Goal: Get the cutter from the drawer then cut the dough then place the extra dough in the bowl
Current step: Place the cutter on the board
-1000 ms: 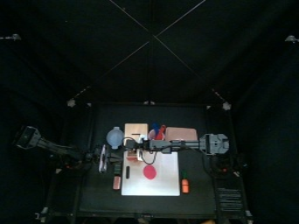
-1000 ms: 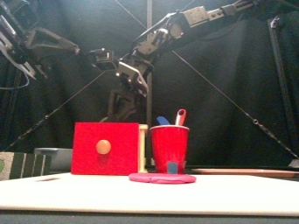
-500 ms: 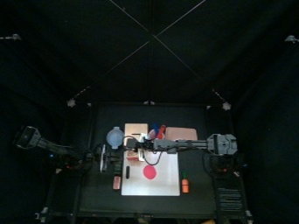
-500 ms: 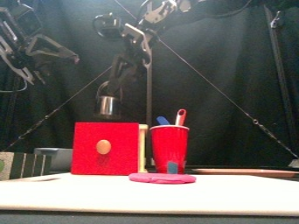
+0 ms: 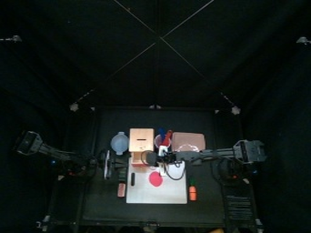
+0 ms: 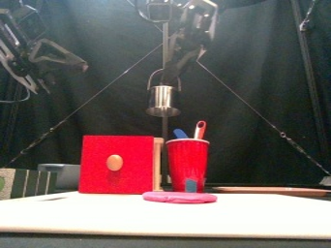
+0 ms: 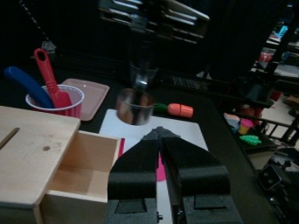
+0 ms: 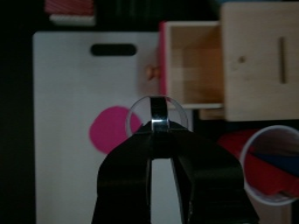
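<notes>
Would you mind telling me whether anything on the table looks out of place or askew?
Nothing stands out. The drawer is open, as the task needs; the cutter hangs upright from the right pincer above the white board, and the dough lies flat.

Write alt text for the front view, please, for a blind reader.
The right gripper holds a round metal cutter aloft. Below stand a wooden box with a red drawer front and a red cup of toy knives; a flat pink dough disc lies in front on a white cutting board.

Black curtains around a small black table
</notes>
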Tool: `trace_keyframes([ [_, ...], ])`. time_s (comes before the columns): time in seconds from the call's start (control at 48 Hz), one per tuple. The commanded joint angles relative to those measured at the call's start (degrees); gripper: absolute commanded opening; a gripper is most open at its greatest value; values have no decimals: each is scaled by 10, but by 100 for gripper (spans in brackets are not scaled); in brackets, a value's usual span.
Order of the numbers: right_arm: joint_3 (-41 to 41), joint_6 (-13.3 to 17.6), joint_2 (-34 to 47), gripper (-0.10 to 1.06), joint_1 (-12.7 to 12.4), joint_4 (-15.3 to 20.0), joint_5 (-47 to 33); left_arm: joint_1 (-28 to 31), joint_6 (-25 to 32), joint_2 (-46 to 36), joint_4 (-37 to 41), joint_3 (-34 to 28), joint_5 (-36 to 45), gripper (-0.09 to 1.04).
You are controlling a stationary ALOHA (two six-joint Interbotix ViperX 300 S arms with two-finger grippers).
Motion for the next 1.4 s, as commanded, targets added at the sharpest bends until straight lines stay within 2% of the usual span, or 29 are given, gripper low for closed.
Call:
trace_keyframes([
  [0.021,41,10,-37,49,22,10,-27,10,1,1,0,-17,-2,39],
  [0.208,121,68,-64,49,40,6,-35,16,0,1,-1,-23,-2,39],
  [0.375,187,119,-93,49,51,-11,-53,26,0,1,-3,-28,-2,39],
  [0.604,278,194,-120,49,59,-51,-132,48,0,1,-3,-35,-2,39],
  [0.792,334,237,-122,50,59,-94,-200,61,-1,1,-4,-39,-2,39],
  [1.0,360,244,-113,54,63,-103,-244,67,-1,1,-11,-39,-2,41],
  [1.271,355,245,-113,82,69,-98,-243,76,0,1,-13,-38,-2,41],
  [1.396,339,245,-118,86,69,-98,-243,86,1,1,-13,-40,-2,41],
])
